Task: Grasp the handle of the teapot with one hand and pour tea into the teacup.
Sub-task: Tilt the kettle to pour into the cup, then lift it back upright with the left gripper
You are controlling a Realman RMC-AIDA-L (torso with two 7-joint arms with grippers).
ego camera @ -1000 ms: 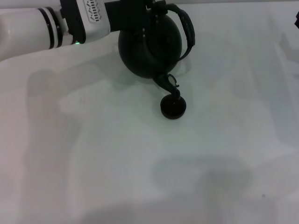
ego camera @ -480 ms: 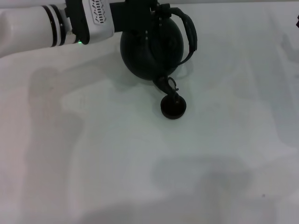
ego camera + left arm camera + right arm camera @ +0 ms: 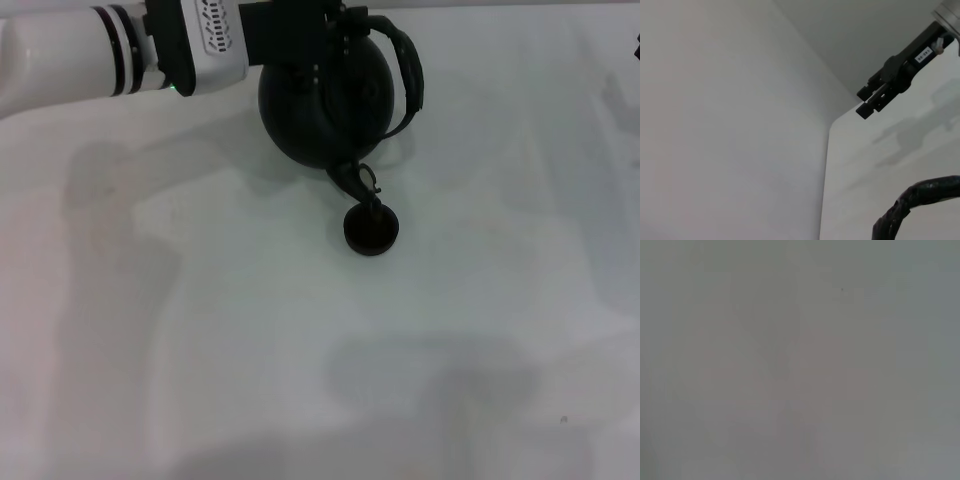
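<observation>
The large black teapot point(image 3: 320, 100) hangs tilted at the far middle of the table, held off the surface. Its short spout point(image 3: 355, 180) points down at the tiny black teacup point(image 3: 371, 230), which stands on the table right under the spout tip. The arched handle point(image 3: 408, 70) curves round the pot's right side. My left gripper point(image 3: 335, 25) is shut on the handle at the top of the pot. Part of the handle also shows in the left wrist view point(image 3: 910, 200). My right gripper point(image 3: 865, 102) hangs parked far off to the right, above the table.
The white table point(image 3: 300, 350) stretches out in front of the cup with only arm shadows on it. My white left forearm point(image 3: 80, 55) reaches in from the far left. The right wrist view shows only bare surface.
My left arm and the teapot have shifted slightly to the right. The spout stays over the teacup, which has not moved.
</observation>
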